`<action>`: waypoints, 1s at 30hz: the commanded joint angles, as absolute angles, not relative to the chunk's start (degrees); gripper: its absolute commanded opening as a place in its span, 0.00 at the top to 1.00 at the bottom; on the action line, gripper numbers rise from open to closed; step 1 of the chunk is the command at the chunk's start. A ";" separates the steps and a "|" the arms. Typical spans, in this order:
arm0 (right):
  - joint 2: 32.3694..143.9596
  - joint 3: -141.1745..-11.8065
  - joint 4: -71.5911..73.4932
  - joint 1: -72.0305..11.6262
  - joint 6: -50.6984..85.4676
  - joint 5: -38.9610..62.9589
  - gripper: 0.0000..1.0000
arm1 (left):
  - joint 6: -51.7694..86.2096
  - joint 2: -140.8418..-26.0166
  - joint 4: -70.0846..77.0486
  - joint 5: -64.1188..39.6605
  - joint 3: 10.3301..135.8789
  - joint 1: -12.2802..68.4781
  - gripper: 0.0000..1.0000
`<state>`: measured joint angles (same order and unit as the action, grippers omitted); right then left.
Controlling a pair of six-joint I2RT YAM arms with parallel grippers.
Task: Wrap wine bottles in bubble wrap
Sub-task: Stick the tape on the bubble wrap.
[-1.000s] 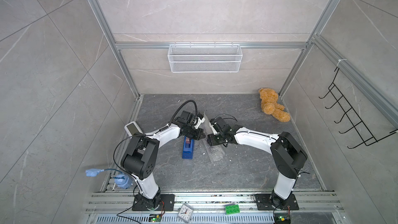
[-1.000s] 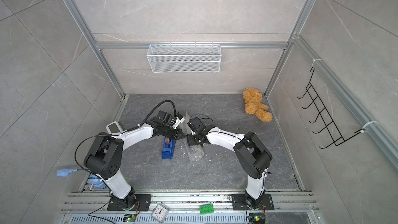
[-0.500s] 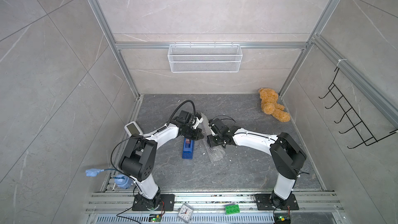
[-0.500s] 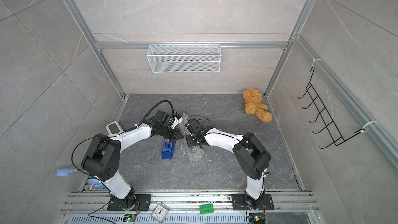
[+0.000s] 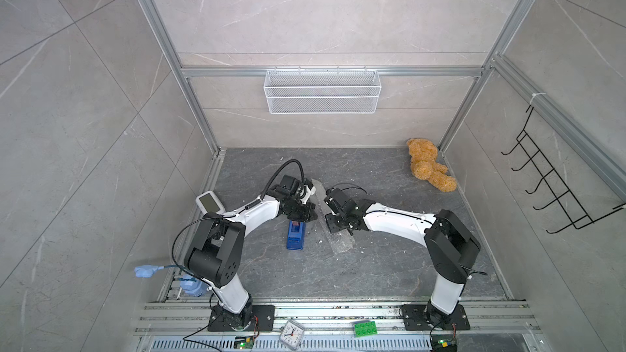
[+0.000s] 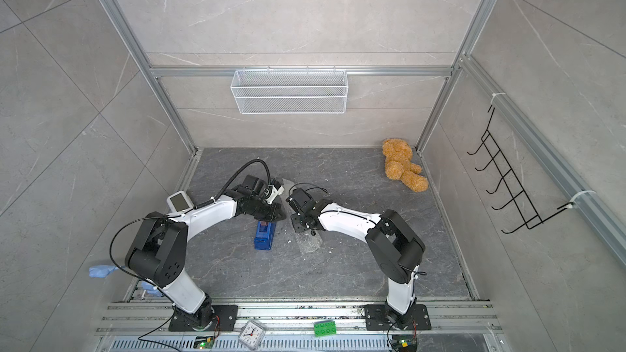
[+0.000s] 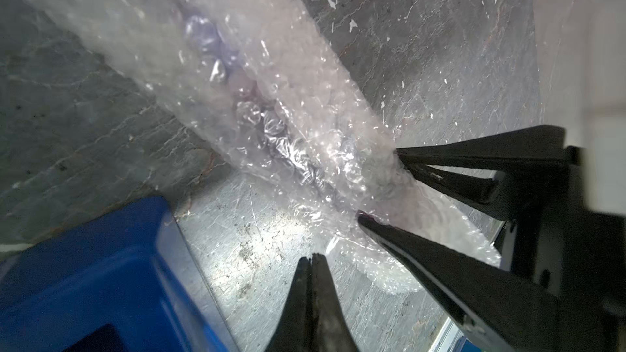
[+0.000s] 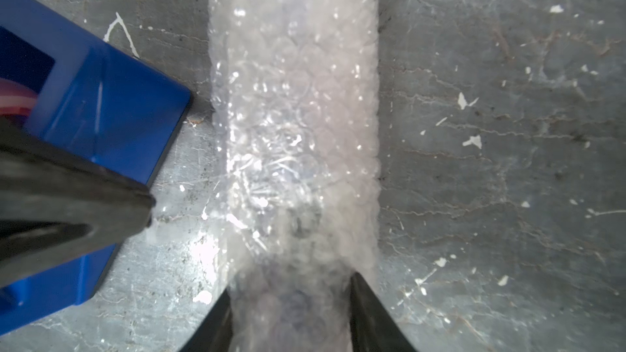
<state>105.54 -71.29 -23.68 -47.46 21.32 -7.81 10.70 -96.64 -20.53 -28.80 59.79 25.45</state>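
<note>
Two white-and-black robot arms, seen from above. The left arm rises from its base at 7 o'clock and reaches toward 1 o'clock. The right arm, based at 5 o'clock, reaches toward 10 o'clock. Both bend low, their ends nearly meeting. The left gripper is pressed closed. The right gripper is closing on the bubble wrap between parted fingers.
</note>
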 commanded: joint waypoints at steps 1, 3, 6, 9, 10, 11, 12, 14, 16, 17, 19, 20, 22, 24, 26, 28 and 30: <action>107.31 -70.44 -31.03 -47.54 19.91 -11.15 0.57 | 13.17 -97.07 -20.32 -27.72 58.91 25.14 1.00; 107.54 -70.66 -31.19 -47.77 19.69 -11.50 0.58 | 13.72 -97.33 -19.71 -27.19 58.58 25.05 1.00; 107.99 -70.94 -31.63 -47.95 19.43 -11.93 0.60 | 14.21 -98.05 -19.79 -26.23 58.63 25.14 1.00; 108.58 -71.14 -31.73 -48.16 19.34 -12.14 0.61 | 14.33 -99.14 -19.87 -25.54 58.72 25.18 1.00; 108.78 -71.13 -31.73 -48.27 19.34 -12.17 0.62 | 14.46 -99.60 -19.81 -25.22 58.82 25.26 1.00; 108.89 -71.10 -31.73 -48.32 19.34 -12.21 0.62 | 14.48 -100.10 -19.87 -24.99 58.88 25.31 1.00; 109.06 -71.12 -31.82 -48.39 19.34 -12.30 0.62 | 14.64 -100.61 -19.91 -24.71 59.05 25.30 1.00; 109.33 -71.01 -31.82 -48.50 19.38 -12.47 0.63 | 14.72 -101.56 -19.75 -24.23 59.24 25.47 1.00; 109.50 -70.93 -31.82 -48.53 19.34 -12.61 0.63 | 14.93 -102.47 -19.62 -23.62 59.57 25.67 1.00; 109.59 -70.93 -31.82 -48.61 19.34 -12.65 0.63 | 14.96 -102.93 -19.50 -23.53 59.76 25.83 1.00; 109.77 -70.78 -31.82 -48.62 19.34 -12.65 0.63 | 15.27 -103.60 -19.17 -23.14 60.02 26.10 1.00; 109.86 -70.76 -31.73 -48.61 19.34 -12.65 0.63 | 15.44 -103.97 -18.95 -22.87 60.18 26.35 1.00; 110.04 -70.66 -31.64 -48.60 19.34 -12.57 0.64 | 15.57 -104.62 -18.68 -22.20 60.56 26.85 1.00; 110.29 -70.58 -31.47 -48.65 19.34 -12.57 0.64 | 15.88 -105.31 -18.26 -21.61 60.95 27.26 1.00; 110.47 -70.49 -31.31 -48.63 19.34 -12.41 0.64 | 16.16 -105.94 -18.20 -20.87 61.23 27.59 1.00; 110.61 -70.33 -31.14 -48.60 19.49 -12.22 0.64 | 16.60 -106.34 -17.94 -20.40 61.28 27.69 1.00; 110.49 -70.05 -30.62 -48.60 19.68 -11.96 0.64 | 17.13 -106.12 -17.09 -19.61 60.93 27.99 1.00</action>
<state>106.08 -72.55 -24.60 -48.97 20.71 -10.96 16.34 -103.04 -17.82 -23.40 61.76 27.53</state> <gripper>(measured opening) 0.358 0.049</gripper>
